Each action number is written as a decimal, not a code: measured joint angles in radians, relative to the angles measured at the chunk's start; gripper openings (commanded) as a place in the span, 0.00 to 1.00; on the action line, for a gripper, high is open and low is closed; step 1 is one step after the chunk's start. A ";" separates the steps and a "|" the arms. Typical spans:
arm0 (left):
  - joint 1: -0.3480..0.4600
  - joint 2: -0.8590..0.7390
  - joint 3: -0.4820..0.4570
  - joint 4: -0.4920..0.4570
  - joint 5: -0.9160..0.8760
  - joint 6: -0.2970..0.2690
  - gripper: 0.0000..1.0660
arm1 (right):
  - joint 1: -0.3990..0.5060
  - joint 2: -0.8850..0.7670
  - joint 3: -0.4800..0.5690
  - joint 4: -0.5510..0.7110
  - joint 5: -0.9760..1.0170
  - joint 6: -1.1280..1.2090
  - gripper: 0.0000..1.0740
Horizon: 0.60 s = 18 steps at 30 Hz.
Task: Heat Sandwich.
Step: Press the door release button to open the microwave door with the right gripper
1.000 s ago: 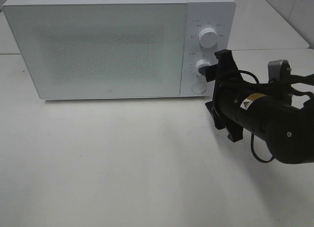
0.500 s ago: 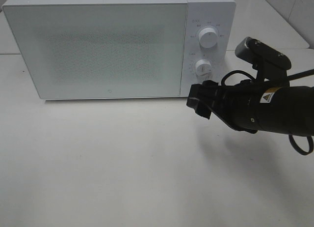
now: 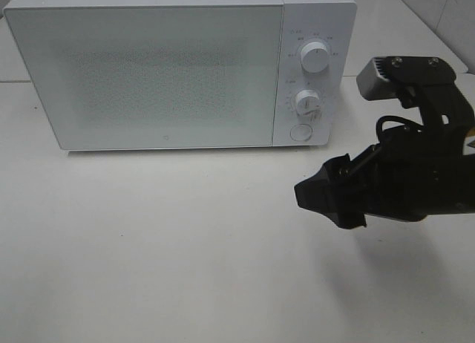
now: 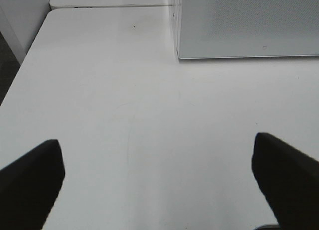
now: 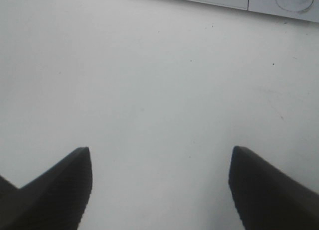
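Note:
No sandwich shows in any view. The white microwave (image 3: 148,76) stands at the back of the table with its door closed. My right gripper (image 3: 323,198) hovers over the table in front of the microwave's control panel, pointing left, its fingers open and empty; the right wrist view shows the same gap (image 5: 159,153) above bare tabletop. My left gripper (image 4: 157,140) is open and empty over the table, left of the microwave's front corner (image 4: 177,55). It is outside the exterior high view.
The control panel carries an upper knob (image 3: 315,59), a lower knob (image 3: 307,102) and a round button (image 3: 300,131). The white table (image 3: 185,246) stretches out in front of the microwave. Its left edge (image 4: 20,75) shows in the left wrist view.
My right gripper has drawn back from the microwave's lower knob, swinging down and toward the table's front. Its opening looks unchanged. The microwave door stays closed.

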 measured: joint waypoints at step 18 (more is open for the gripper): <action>0.000 0.000 0.000 0.000 0.000 0.000 0.91 | 0.000 -0.468 -0.138 -0.174 0.678 0.000 0.69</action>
